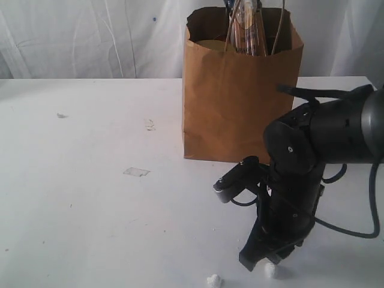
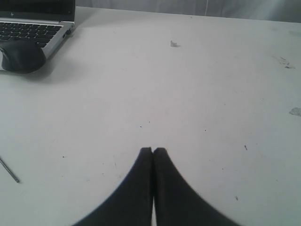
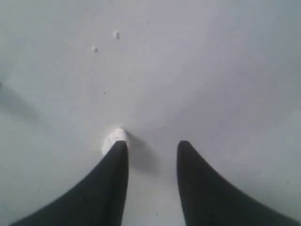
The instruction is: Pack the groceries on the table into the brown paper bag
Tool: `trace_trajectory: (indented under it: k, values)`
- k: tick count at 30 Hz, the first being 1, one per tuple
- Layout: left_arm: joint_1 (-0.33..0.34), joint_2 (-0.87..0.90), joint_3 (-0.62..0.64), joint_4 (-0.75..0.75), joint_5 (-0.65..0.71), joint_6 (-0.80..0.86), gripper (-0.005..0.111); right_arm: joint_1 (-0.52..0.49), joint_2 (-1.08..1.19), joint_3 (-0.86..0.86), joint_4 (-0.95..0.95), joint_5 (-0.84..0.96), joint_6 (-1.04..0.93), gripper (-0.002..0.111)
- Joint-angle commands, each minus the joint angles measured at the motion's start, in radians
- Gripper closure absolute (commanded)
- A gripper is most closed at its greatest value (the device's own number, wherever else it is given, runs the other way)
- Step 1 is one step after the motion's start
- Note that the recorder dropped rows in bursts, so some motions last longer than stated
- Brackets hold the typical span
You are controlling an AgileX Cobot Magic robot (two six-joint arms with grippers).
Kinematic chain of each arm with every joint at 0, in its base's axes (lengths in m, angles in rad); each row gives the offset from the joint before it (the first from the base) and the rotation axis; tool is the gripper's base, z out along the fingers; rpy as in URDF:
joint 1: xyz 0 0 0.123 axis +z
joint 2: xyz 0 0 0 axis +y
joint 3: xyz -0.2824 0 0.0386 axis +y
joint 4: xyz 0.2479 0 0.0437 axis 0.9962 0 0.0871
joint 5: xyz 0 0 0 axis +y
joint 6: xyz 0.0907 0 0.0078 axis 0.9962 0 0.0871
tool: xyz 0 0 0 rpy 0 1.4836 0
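Note:
The brown paper bag [image 1: 237, 102] stands upright at the back middle of the white table [image 1: 90, 210]. Some groceries are in its open top, among them a long see-through packet [image 1: 247, 30] that sticks out above the rim. My right gripper [image 1: 267, 261] points down at the table in front of the bag. In the right wrist view the right gripper [image 3: 150, 144] is open, with bare table between its fingers. A small white lump [image 3: 113, 138] lies at the tip of one finger. My left gripper [image 2: 153, 150] is shut and empty over bare table.
Two white foam-like lumps [image 1: 214, 280] [image 1: 270, 270] lie near the front edge by the right gripper. A flat paper scrap [image 1: 136, 172] and a small crumb [image 1: 149, 125] lie left of the bag. A laptop [image 2: 35, 23] and a mouse [image 2: 21, 55] show in the left wrist view.

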Motion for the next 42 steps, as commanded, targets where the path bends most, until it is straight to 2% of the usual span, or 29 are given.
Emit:
trace_trajectory:
  k: [1, 3, 19, 21, 24, 29, 35, 38, 42]
  values:
    - [-0.005, -0.003, 0.002, -0.006, 0.004, -0.001, 0.107, 0.003, 0.041, 0.027, 0.079, 0.0, -0.018, 0.075]
    - [-0.005, -0.003, 0.002, -0.006, 0.004, -0.001, 0.107, 0.003, 0.062, 0.033, 0.124, 0.0, -0.078, 0.075]
    - [-0.005, -0.003, 0.002, -0.006, 0.004, -0.001, 0.107, 0.003, 0.073, 0.029, 0.169, 0.004, -0.075, 0.075]
    - [-0.005, -0.003, 0.002, -0.006, 0.004, -0.001, 0.107, 0.003, 0.073, 0.028, 0.169, 0.007, -0.075, 0.081]
    - [-0.005, -0.003, 0.002, -0.006, 0.004, -0.001, 0.107, 0.003, 0.057, 0.001, 0.16, 0.033, -0.075, 0.108]
    - [-0.005, -0.003, 0.002, -0.006, 0.004, -0.001, 0.107, 0.003, -0.02, -0.014, 0.16, 0.0, -0.075, 0.108]
    - [-0.005, -0.003, 0.002, -0.006, 0.004, -0.001, 0.107, 0.003, -0.223, -0.012, 0.157, -0.159, -0.077, 0.108]
    - [-0.005, -0.003, 0.002, -0.006, 0.004, -0.001, 0.107, 0.003, -0.351, -0.003, 0.077, -0.262, -0.06, 0.108]
    - [-0.005, -0.003, 0.002, -0.006, 0.004, -0.001, 0.107, -0.033, -0.52, 0.011, -0.178, -0.393, 0.187, 0.108]
